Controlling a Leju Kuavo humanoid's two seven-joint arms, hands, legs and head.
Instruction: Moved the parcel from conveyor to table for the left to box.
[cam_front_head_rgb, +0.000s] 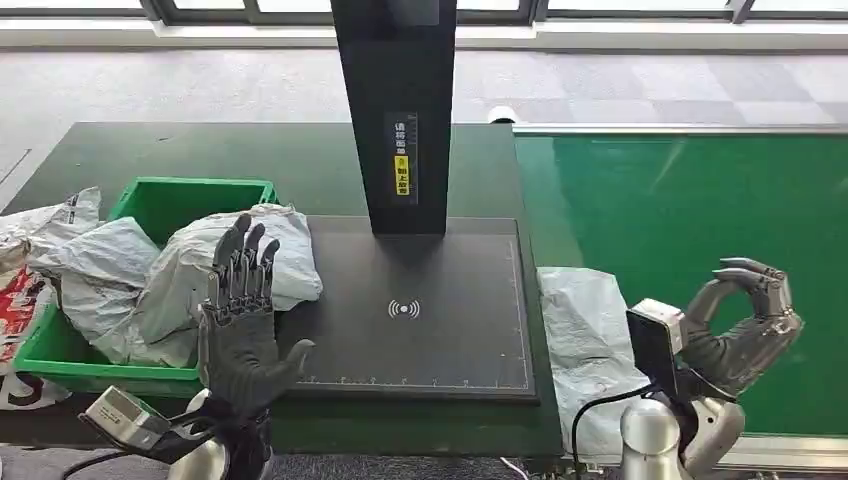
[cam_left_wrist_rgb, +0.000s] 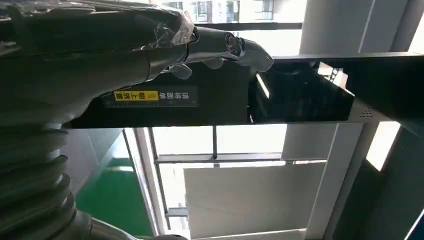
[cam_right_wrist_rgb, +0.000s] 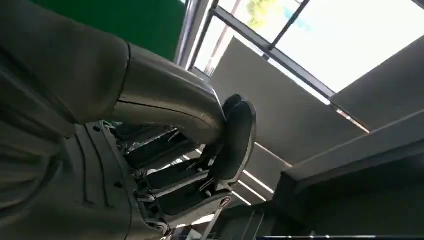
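Note:
A grey plastic parcel lies flat along the seam between the dark table and the green conveyor, just right of the black scan mat. My right hand hovers over the conveyor to the right of the parcel, its fingers curled in to meet the thumb with nothing in them; the right wrist view shows the same hand from close up. My left hand is raised at the table's front edge with fingers straight and spread, holding nothing, in front of the green box. The left hand appears dark and close in its wrist view.
Several grey and white parcels are heaped in the green box and spill over its rim onto the mat's left edge. A black scanner post rises from the back of the mat. More bags lie at the far left.

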